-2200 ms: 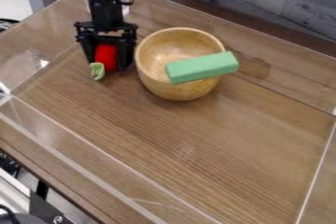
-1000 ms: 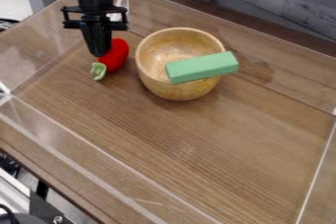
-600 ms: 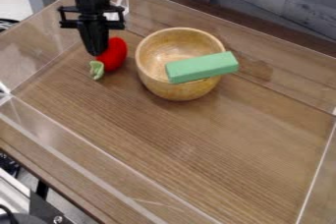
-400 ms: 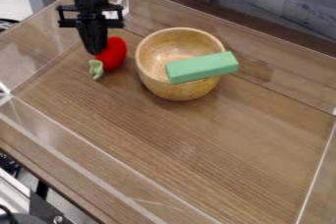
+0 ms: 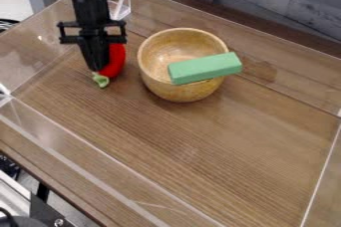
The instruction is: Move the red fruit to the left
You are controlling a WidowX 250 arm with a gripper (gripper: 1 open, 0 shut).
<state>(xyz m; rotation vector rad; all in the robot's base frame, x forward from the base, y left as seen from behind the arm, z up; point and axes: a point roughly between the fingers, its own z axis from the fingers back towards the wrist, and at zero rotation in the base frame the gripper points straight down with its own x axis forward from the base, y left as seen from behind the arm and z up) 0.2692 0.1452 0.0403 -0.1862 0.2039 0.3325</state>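
Tabletop point(image 5: 173, 161) of bare wood grain fills the near half of my view, clear walls rising along its front and left edges. Farther back, the wooden bowl point(image 5: 180, 64) carries a green block point(image 5: 205, 68) tilted across its right rim. Just left of the bowl lies the red fruit point(image 5: 114, 60), its green stem toward me. My gripper point(image 5: 96, 60) points down at the fruit's left side, fingers pressed together. Open wood lies left of the fruit before the side wall.
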